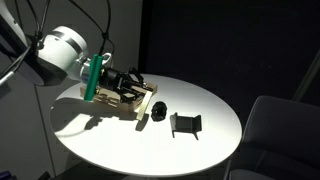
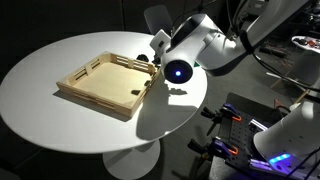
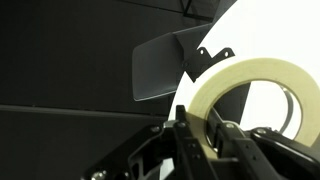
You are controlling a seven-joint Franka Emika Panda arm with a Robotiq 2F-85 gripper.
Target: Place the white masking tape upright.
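The white masking tape (image 3: 256, 70) is seen big on the right of the wrist view; its thin wall is pinched between the dark fingers (image 3: 190, 140) of the gripper (image 3: 207, 135), which are closed on it; the white table (image 3: 270, 30) is seen behind it and through its open middle; whether the table is touched by the tape cannot be told. In an exterior view, from left to right, the gripper (image 1: 128, 85) is held over the wooden tray (image 1: 112, 108); a small black round object (image 1: 157, 110) is lying just beside the tray; a black bracket-like piece (image 1: 185, 123) is set further right, apart from it; the tape is seen edge-on there, as a pale band by the fingers.
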